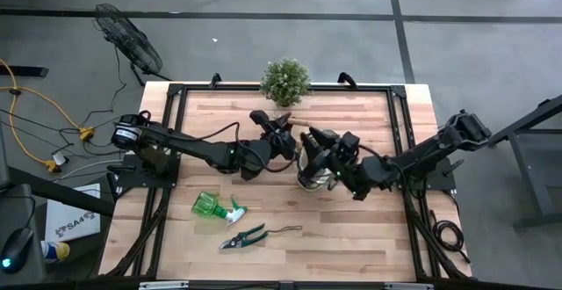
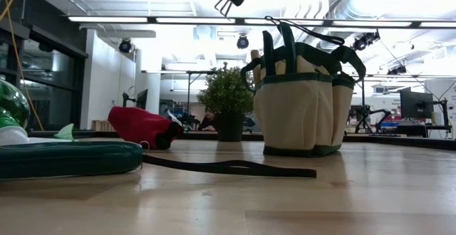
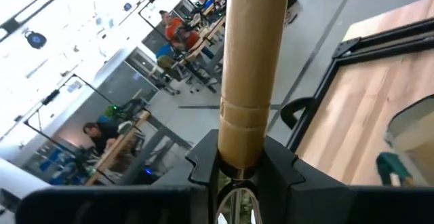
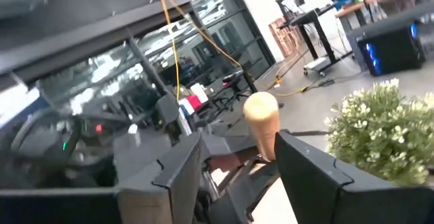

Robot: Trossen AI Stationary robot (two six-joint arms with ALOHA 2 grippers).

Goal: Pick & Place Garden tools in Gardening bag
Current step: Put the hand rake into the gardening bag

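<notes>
**Wooden handle clamped, bag below**

Wood fills the left claw (image 3: 237,176), whose fingers are clamped on a wooden tool handle (image 3: 251,68) above the surface (image 1: 351,228). The right claw (image 4: 237,166) stands open around the same handle's knob (image 4: 261,119), over the gardening bag (image 1: 309,174). Judged stiff, light and smooth; best gripped mid-handle. Spray bottle (image 1: 211,206) and pruners (image 1: 244,237) lie close together, near the front.

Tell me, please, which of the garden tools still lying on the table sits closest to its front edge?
The green-handled pruners. They lie below the green spray bottle in the high view, nearer the front edge, and are slim and partly spread with a trailing strap, unlike the rounded bottle lying on its side.
</notes>
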